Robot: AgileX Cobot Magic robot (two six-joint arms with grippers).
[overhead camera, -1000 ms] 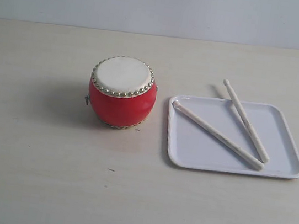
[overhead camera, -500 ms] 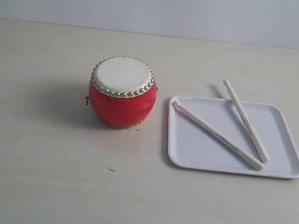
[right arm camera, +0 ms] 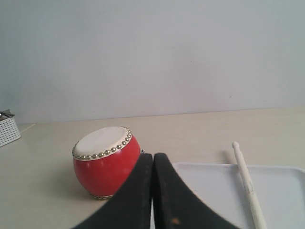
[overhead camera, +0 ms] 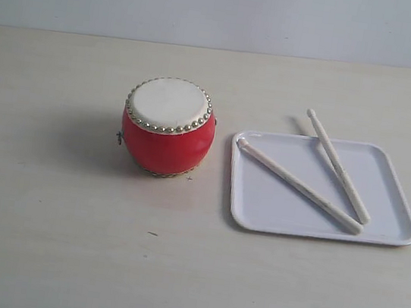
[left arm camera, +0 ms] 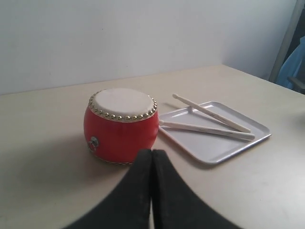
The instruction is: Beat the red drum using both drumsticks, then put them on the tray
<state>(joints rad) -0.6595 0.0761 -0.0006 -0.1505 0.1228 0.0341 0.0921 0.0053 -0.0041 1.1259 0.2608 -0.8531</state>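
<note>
The red drum (overhead camera: pixel 167 126) stands upright on the table, cream skin up, left of the white tray (overhead camera: pixel 260 200). Two pale drumsticks lie on the tray: one (overhead camera: pixel 300 186) flat and slantwise, the other (overhead camera: pixel 338 166) with its tip resting over the far rim. Neither gripper shows in the exterior view. In the left wrist view my left gripper (left arm camera: pixel 152 152) is shut and empty, near the drum (left arm camera: pixel 121 125), with the tray (left arm camera: pixel 217 148) and sticks (left arm camera: pixel 205 129) beyond. My right gripper (right arm camera: pixel 153 156) is also shut and empty, between the drum (right arm camera: pixel 106 162) and one stick (right arm camera: pixel 248 183) on the tray (right arm camera: pixel 209 186).
A pale wooden table (overhead camera: pixel 63 241) stretches around the drum and tray, with a plain light wall behind. A white slotted basket (right arm camera: pixel 7 128) sits at the table's far edge in the right wrist view. A blue object (left arm camera: pixel 293 67) shows beyond the table corner.
</note>
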